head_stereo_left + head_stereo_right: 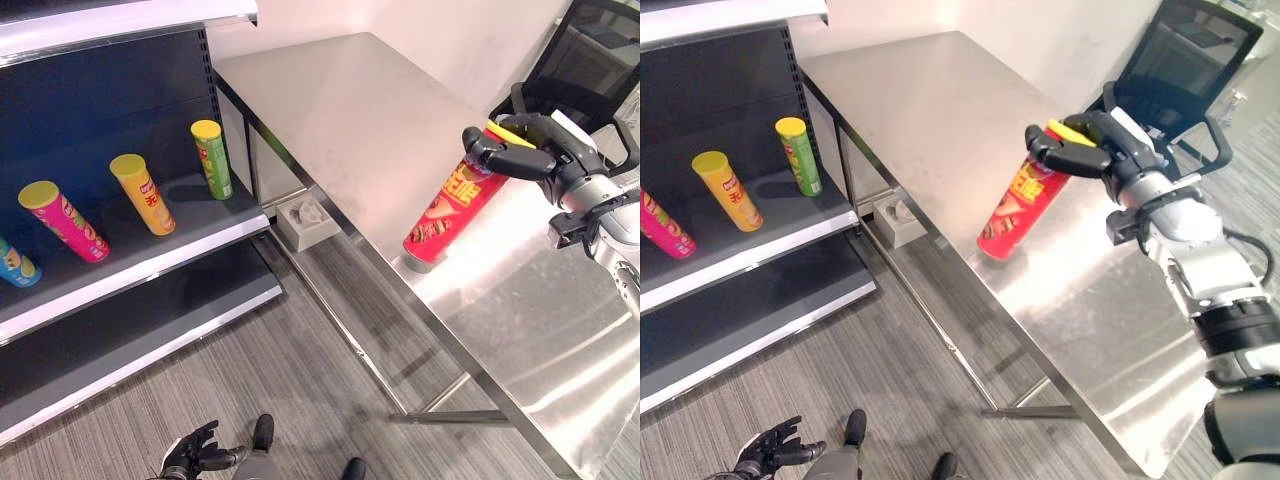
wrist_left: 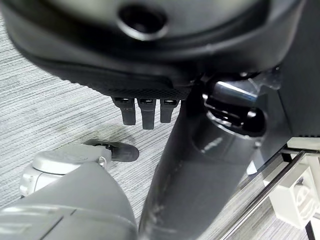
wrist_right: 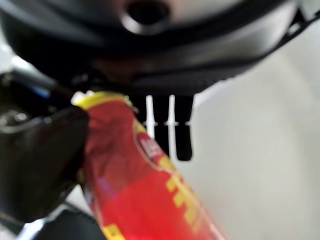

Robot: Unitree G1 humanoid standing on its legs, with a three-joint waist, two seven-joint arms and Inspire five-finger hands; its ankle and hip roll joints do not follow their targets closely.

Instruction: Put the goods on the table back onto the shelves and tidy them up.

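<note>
A tall red chip can (image 1: 450, 205) with a yellow lid leans over the steel table (image 1: 350, 120), its lower end at or just above the surface. My right hand (image 1: 520, 155) is shut on the can's upper end, fingers and thumb curled round it; the right wrist view shows the red can (image 3: 150, 195) against the thumb. On the dark shelf board (image 1: 150, 260) at the left stand a green can (image 1: 212, 158), an orange can (image 1: 143, 193), a pink can (image 1: 63, 220) and a blue can (image 1: 15, 262). My left hand (image 1: 190, 455) hangs low over the floor, fingers relaxed and empty.
A lower shelf board (image 1: 130, 340) lies bare beneath the cans. A white box (image 1: 307, 222) sits on the floor between the shelf and the table's leg. A black office chair (image 1: 590, 60) stands behind the table at the right.
</note>
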